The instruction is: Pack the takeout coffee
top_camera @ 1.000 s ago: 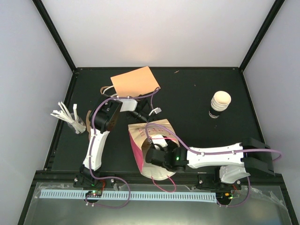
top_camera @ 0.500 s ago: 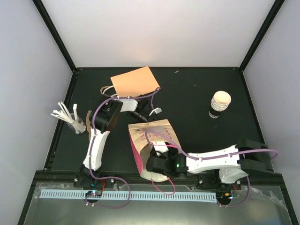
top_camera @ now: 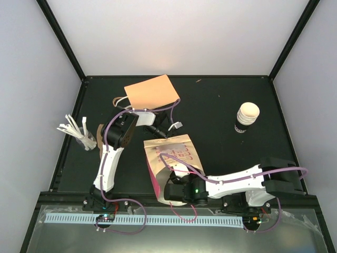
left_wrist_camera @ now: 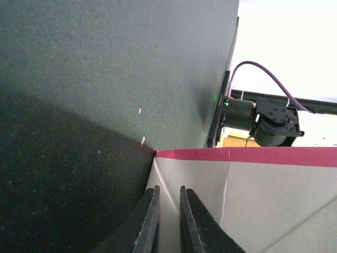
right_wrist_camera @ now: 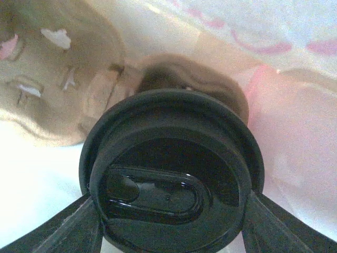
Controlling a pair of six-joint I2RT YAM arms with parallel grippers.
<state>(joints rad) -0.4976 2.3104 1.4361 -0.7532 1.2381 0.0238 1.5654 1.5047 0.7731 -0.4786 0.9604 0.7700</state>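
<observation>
left gripper [left_wrist_camera: 168, 199]: jaws narrow, pinching the paper bag [left_wrist_camera: 263, 200] wall. right gripper [right_wrist_camera: 169, 196]: inside the bag, clamped on the black-lidded takeout coffee [right_wrist_camera: 168, 158].

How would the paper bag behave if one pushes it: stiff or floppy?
Probably floppy: the paper bag has thin creased walls, and the left claw seems to pinch one near the pink rim. It is likely light, so a push may slide it on the flat table.

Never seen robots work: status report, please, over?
Left gripper pinched on paper bag edge. Right gripper clamped on black-lidded cup, inside bag. Brown pulp carrier beyond it; nothing blocking.
</observation>
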